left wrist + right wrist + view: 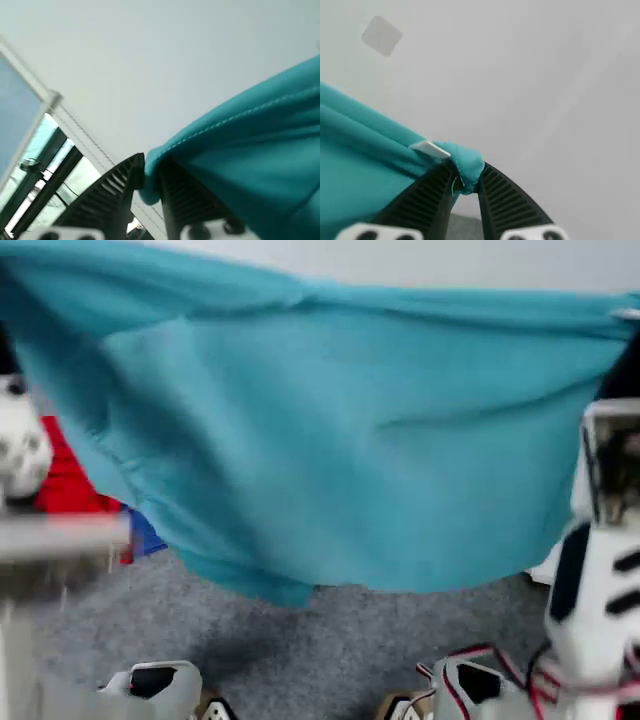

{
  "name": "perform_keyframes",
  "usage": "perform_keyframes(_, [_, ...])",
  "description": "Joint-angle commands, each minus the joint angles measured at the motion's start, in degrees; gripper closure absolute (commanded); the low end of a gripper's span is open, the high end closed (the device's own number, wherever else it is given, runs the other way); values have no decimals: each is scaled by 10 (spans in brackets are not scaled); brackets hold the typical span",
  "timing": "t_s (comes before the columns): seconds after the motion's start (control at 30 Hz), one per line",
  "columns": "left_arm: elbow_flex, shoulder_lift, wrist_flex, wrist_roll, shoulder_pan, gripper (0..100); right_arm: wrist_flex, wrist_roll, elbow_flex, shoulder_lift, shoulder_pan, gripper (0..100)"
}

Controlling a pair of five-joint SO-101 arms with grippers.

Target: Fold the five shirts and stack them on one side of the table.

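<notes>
A teal shirt (pixel 330 440) hangs spread wide in the air across the high view, high above the grey table (pixel 350 650). My left gripper (pixel 150 172) is shut on one top corner of the teal shirt (pixel 250 150), with the hem bunched between its black ribbed fingers. My right gripper (pixel 465 177) is shut on the other top corner of the teal shirt (pixel 365 160), beside a small white label (pixel 430 148). Behind the shirt's left edge, red and blue cloth (pixel 75 490) lies on the table.
White arm parts stand at the left (pixel 20 445) and right (pixel 600 580) edges of the high view. The arms' bases (pixel 160 685) sit along the front edge. Both wrist views look across at a pale wall.
</notes>
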Motion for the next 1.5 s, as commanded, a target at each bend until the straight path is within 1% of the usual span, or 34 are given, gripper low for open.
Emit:
perform_keyframes(0.0, [-13, -30, -16, -7, -12, 986, 51, 28, -17, -16, 17, 989])
perform_keyframes(0.13, [-10, -41, -15, -7, -12, 986, 108, 33, -17, -22, 17, 989])
perform_keyframes(0.2, [-9, -29, -1, -8, -12, 986, 124, 33, -13, -18, 16, 989])
perform_keyframes(0.3, [19, 1, 38, -46, -8, 986, 127, 33, 25, 6, 15, 989])
perform_keyframes(0.43, [111, 55, 59, -84, -7, 986, 121, 33, 107, 63, 12, 989])
perform_keyframes(0.53, [189, 100, 56, -102, -4, 986, 122, 33, 166, 126, -19, 989])
perform_keyframes(0.6, [232, 137, 49, -115, 14, 986, 117, 32, 199, 176, -35, 989])
perform_keyframes(0.67, [265, 178, 22, -114, 19, 986, 95, 30, 222, 235, -52, 989])
perform_keyframes(0.77, [296, 251, -57, -114, 24, 986, 48, 29, 232, 332, -62, 989])
perform_keyframes(0.97, [297, 404, -196, -115, 25, 986, -89, 29, 227, 483, -63, 989])
perform_keyframes(1.07, [287, 465, -261, -116, 23, 986, -138, 25, 189, 539, -64, 989])
perform_keyframes(1.17, [240, 522, -300, -116, 19, 986, -175, -7, 120, 595, -64, 989])
perform_keyframes(1.3, [134, 606, -340, -117, 17, 986, -200, -11, 2, 667, -65, 989])
perform_keyframes(1.47, [-11, 724, -370, -171, 21, 986, -218, -8, -149, 761, -71, 989])
